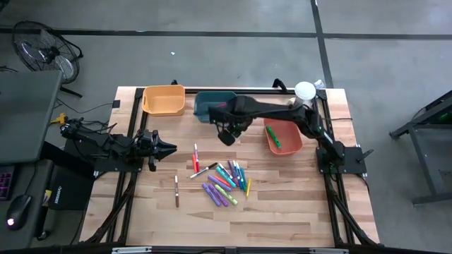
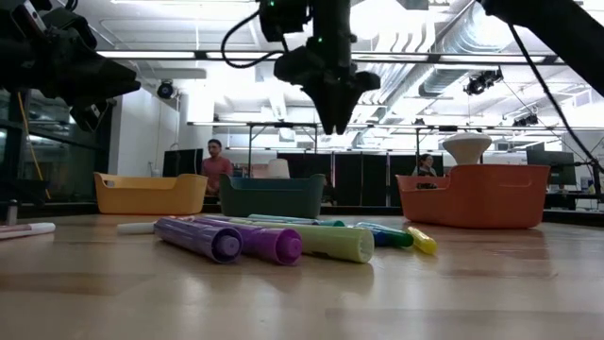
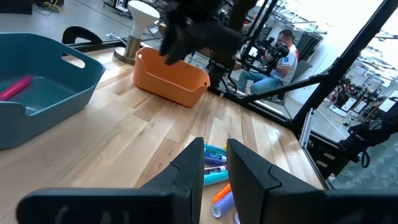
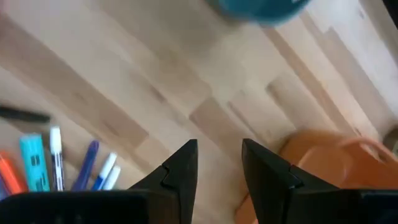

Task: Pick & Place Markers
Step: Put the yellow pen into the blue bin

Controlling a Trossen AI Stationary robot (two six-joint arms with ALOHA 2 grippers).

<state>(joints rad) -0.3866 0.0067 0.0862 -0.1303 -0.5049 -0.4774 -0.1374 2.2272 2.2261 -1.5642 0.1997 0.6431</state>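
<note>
Wooden bench: markers lie mixed-axis just front of right hand, raised, unclenched, empty; left hand farther, narrowly parted, empty.

1. Place was a robotics lab / workshop w/ an open industrial ceiling: exposed ducts and strip lights overhead.
2. Floor was bare grey concrete; a floor fan stood off to one side.
3. Wooden desk sat on a black metal frame w/ two arms bolted on.
4. People sat at more rigs behind; one worked by other equipment.
</note>
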